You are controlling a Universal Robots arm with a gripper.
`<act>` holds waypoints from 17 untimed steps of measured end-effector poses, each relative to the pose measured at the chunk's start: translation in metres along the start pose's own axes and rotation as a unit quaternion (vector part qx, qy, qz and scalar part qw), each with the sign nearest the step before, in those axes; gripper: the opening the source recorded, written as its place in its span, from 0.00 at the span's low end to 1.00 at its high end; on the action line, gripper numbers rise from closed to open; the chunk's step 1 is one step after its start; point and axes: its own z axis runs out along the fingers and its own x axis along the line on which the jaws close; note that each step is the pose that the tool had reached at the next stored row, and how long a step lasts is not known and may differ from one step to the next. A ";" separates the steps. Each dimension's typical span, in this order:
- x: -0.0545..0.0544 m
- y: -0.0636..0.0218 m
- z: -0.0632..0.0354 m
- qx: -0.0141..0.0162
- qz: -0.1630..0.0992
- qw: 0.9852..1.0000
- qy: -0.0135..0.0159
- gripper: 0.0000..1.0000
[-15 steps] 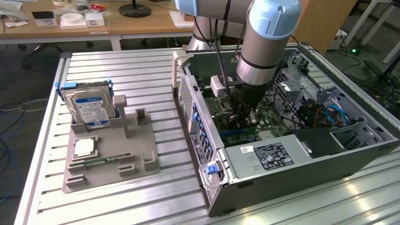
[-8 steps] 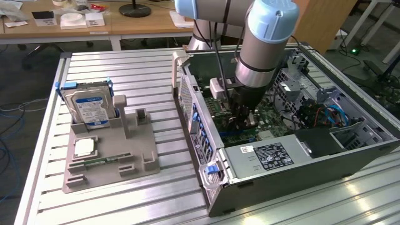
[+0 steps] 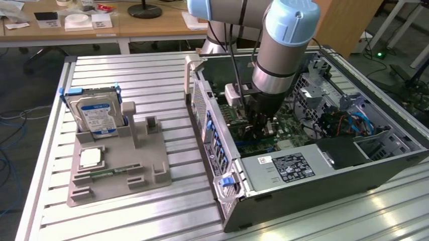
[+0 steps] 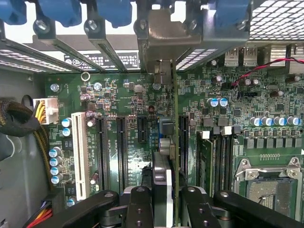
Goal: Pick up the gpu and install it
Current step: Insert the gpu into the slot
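Gripper [image 4: 164,199] pinches the gpu [image 4: 162,175] edge-on, down inside the open case [image 3: 231,198] near the bench's middle, hovering over the motherboard [image 4: 118,95]. Installing looks underway; seating likely calls for lining the card with a slot [image 4: 183,137] and pressing straight down.

One computer case [image 3: 302,165] lying open on surface [image 3: 134,211]. One gray holder tray [image 3: 120,170] sitting beside case, carrying one hard drive [image 3: 97,115], one processor chip [image 3: 90,158], one memory stick [image 3: 107,173]. One gpu [image 4: 164,190] standing on edge inside case.
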 end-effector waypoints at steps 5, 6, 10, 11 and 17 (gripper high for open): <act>0.000 0.0000 -0.0005 0.000 0.000 1.000 0.000 0.28; 0.000 0.0000 -0.0005 0.000 0.000 1.000 0.000 0.28; 0.000 0.0000 -0.0013 0.000 0.000 1.000 0.000 0.28; 0.000 0.0000 -0.0013 0.000 0.000 1.000 0.000 0.28; 0.000 0.0002 -0.0010 0.000 0.000 1.000 0.000 0.28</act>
